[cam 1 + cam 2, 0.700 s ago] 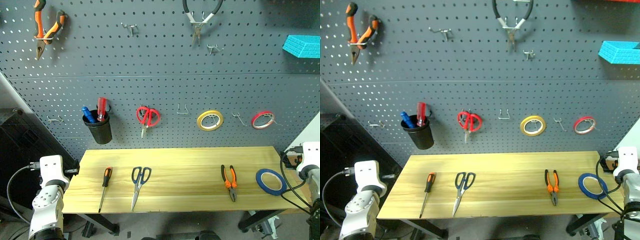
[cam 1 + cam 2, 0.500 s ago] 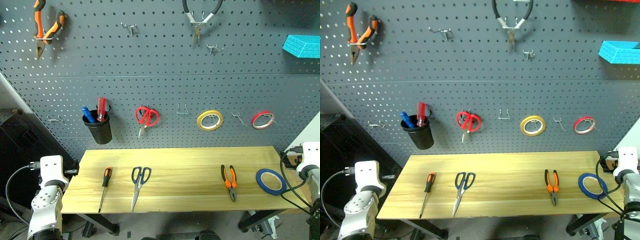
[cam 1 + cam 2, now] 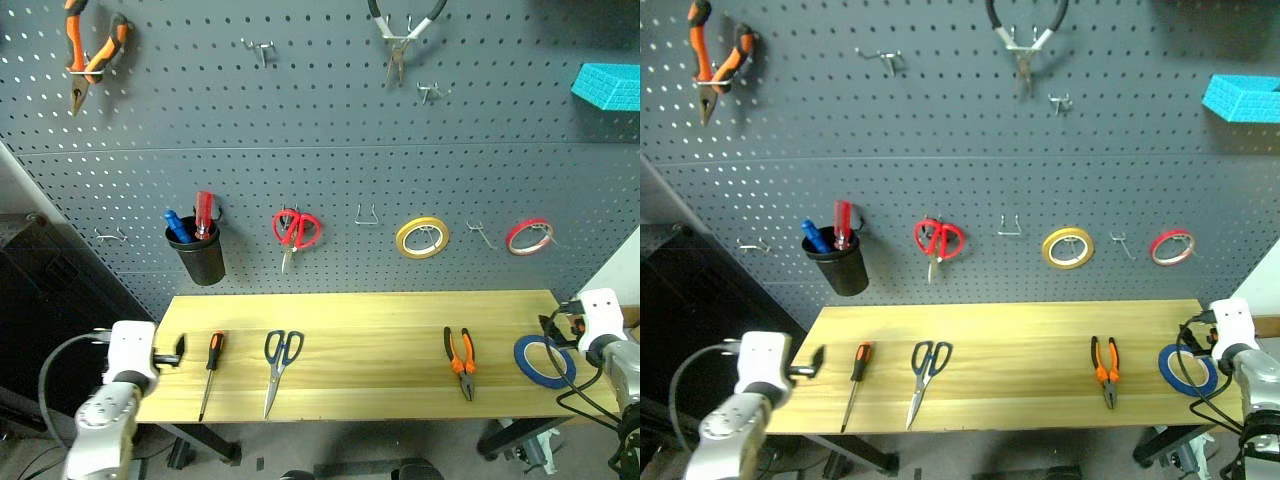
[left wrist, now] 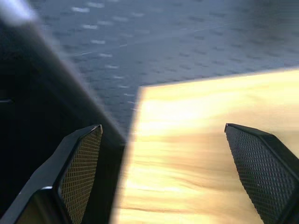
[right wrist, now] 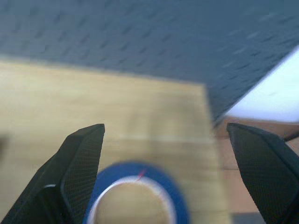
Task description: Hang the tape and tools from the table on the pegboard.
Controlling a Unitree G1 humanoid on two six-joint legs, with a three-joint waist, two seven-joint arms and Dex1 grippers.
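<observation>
Black left claw (image 4: 163, 172) hovers above the table (image 3: 380, 315).

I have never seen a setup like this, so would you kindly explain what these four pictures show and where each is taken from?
This is a two-armed humanoid robot facing a wooden table below a grey pegboard. Two pictures come from cameras in its head; the other two look along each wrist's black fingers. On the table lie a screwdriver, scissors, pliers and a blue tape roll. The left gripper is open at the table's left end, the right gripper open just above the tape. Neither holds anything. Other tools and tape rolls already hang on the board.
</observation>
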